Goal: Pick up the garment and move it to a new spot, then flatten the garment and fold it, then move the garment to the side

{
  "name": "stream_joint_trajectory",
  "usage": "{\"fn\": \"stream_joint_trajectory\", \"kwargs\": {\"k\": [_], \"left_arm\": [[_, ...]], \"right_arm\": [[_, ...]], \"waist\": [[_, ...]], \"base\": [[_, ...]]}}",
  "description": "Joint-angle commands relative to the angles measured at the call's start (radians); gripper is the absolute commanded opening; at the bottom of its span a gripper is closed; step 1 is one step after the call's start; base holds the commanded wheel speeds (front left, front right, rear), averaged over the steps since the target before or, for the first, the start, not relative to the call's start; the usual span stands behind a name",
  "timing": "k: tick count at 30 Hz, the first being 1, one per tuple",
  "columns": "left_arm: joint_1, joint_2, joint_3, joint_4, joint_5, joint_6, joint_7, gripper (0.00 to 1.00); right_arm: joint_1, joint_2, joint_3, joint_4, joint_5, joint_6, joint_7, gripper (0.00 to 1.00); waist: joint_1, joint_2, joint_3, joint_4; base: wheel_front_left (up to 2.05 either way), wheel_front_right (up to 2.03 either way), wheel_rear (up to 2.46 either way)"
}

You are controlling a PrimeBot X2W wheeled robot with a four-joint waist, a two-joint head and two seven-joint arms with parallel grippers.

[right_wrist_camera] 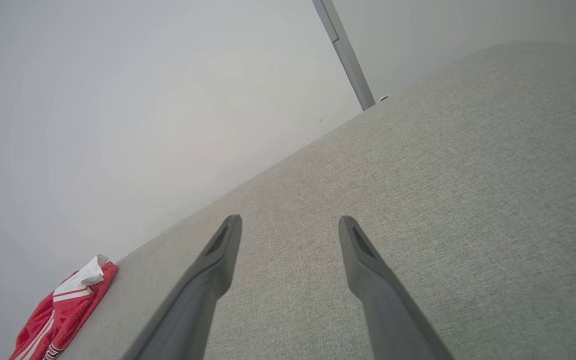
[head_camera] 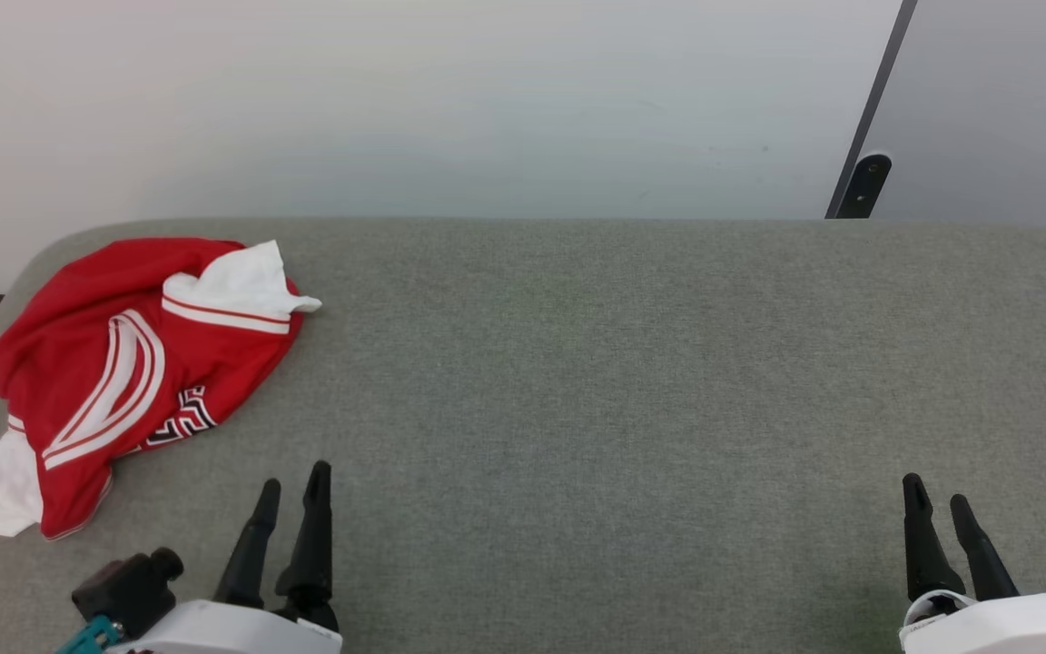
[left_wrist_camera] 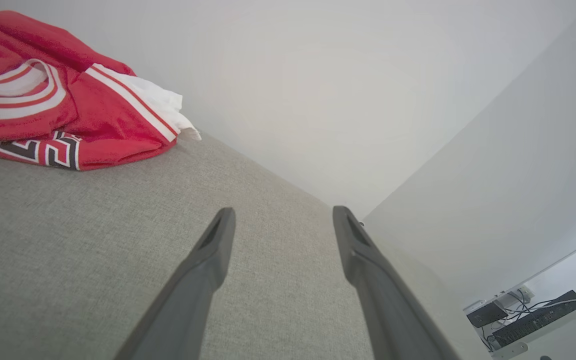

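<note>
The garment (head_camera: 123,363), a red jersey with white sleeves and striped trim, lies crumpled at the far left of the grey fabric table (head_camera: 632,381). Part of its black-and-white lettering shows. In the left wrist view the garment (left_wrist_camera: 58,100) sits at the upper left, apart from the fingers. My left gripper (head_camera: 294,486) hangs at the lower left, open and empty, a short way right of the garment's near edge. My right gripper (head_camera: 936,490) stands open and empty at the lower right, far from it. The right wrist view shows the garment (right_wrist_camera: 68,310) small at the lower left.
A white wall runs behind the table. A dark vertical strip (head_camera: 868,118) with a black fitting (head_camera: 863,186) stands at the back right. In the left wrist view a white desk (left_wrist_camera: 563,320) with cables and dark devices (left_wrist_camera: 533,317) lies beyond the table's edge.
</note>
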Motion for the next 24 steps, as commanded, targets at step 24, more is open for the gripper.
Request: {"fn": "stream_joint_trajectory", "kwargs": {"k": [24], "left_arm": [[0.018,0.022,-0.027,-0.126,0.347,-0.022,-0.072,1.00]], "right_arm": [[0.041,-0.005,-0.055,-0.045,-0.298,0.000,-0.073,1.00]], "waist": [[0.0000,0.0000,-0.006,0.006]], "base": [[0.00,0.00,0.00]]}}
